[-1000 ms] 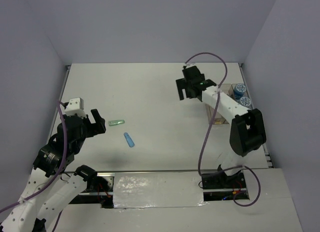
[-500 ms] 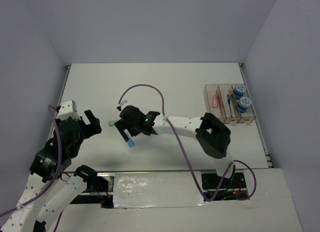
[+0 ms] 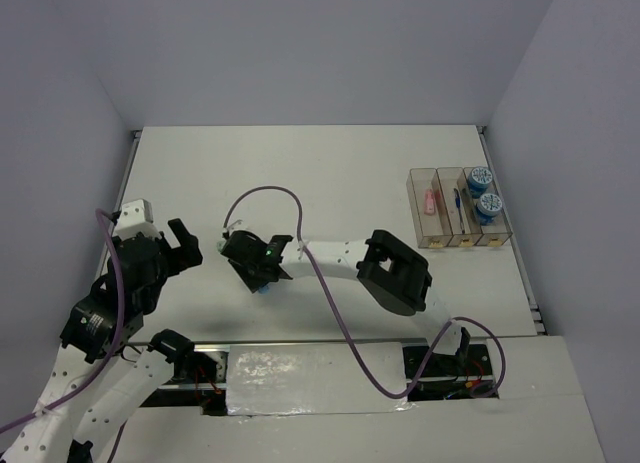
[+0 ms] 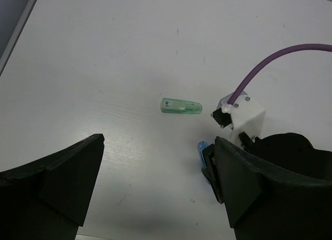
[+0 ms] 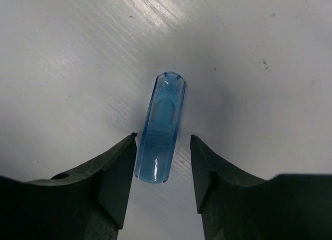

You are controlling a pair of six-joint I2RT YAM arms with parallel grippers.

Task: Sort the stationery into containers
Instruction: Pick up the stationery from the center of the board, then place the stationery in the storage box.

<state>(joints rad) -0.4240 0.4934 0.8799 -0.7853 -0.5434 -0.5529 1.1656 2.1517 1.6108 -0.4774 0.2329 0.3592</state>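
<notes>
**Top view:** Swinging across from the clear bins (image 3: 413,208) within the last second and now bearing down with the right hand (image 3: 260,275) on the blue oblong piece (image 3: 263,287), lying just under its fingertips on the tabletop (image 3: 330,173). Leaving the pink piece (image 3: 432,201) and two rolls (image 3: 481,178) binned well off to that hand's right. Keeping the left hand (image 3: 186,245) spread wide, idle.

**Left wrist:** Looking out past spread fingers at the green oblong piece (image 4: 180,107), lying ahead of the left hand, untouched.

**Right wrist:** Narrowing the right hand from a wide spread, fingers (image 5: 116,172) flanking the blue piece's near end, not yet pinching. Apparently making blue the next piece for the bins, green waiting.
</notes>
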